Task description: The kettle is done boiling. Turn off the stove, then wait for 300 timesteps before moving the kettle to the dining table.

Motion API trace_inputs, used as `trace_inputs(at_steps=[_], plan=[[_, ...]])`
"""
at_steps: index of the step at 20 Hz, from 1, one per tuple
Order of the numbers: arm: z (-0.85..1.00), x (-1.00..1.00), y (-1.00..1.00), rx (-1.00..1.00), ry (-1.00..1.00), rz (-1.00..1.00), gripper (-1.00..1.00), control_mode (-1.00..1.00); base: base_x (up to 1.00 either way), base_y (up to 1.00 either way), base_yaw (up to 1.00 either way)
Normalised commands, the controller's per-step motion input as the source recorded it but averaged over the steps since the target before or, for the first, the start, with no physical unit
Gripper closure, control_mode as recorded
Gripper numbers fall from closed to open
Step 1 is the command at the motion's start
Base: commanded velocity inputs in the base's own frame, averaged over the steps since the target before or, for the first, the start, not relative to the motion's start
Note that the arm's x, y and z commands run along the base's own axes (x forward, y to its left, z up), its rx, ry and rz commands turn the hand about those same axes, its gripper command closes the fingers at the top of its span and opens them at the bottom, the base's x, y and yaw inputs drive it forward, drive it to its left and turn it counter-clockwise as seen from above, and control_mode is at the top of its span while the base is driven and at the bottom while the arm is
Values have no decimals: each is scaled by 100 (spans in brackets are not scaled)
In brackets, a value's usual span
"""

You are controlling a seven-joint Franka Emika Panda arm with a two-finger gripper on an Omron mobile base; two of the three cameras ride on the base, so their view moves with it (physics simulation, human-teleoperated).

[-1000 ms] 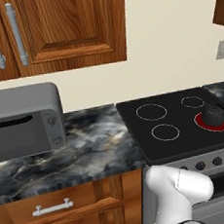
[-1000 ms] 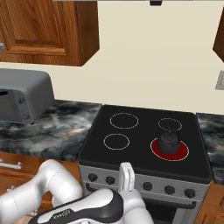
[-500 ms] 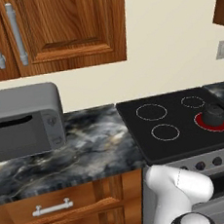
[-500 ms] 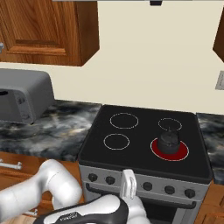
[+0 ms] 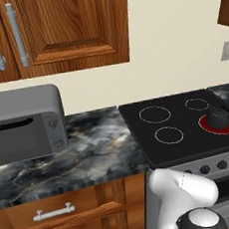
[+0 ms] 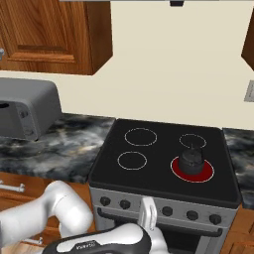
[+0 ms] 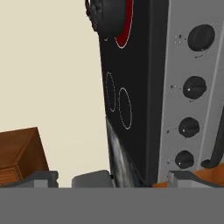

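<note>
Red still glows under the kettle (image 6: 192, 158) on the stove's (image 5: 178, 130) front right ring, so nothing is done; the hand (image 7: 111, 177), released and empty, faces the knobs (image 7: 194, 87)

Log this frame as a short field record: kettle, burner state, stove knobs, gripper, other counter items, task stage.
kettle: kettle sits upright on the front right burner of the stove
burner state: ring under the kettle glows red; the other three rings are thin white outlines
knobs: row of black knobs on the grey oven front, none touched
gripper: gripper open, holding nothing, short of the knobs
counter: grey microwave on the marbled counter, left of the stove
stage: stove apparently not yet off
</note>
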Motion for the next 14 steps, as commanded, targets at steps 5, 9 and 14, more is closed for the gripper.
trace_inputs(at_steps=[5,9,14], plan=[[-23,12,0,0,0,-3,-100,-100,0,0,0],[-25,15,0,1,1,-4,-100,-100,0,0,0],[-24,7,-1,1,0,-3,-100,-100,0,0,0]])
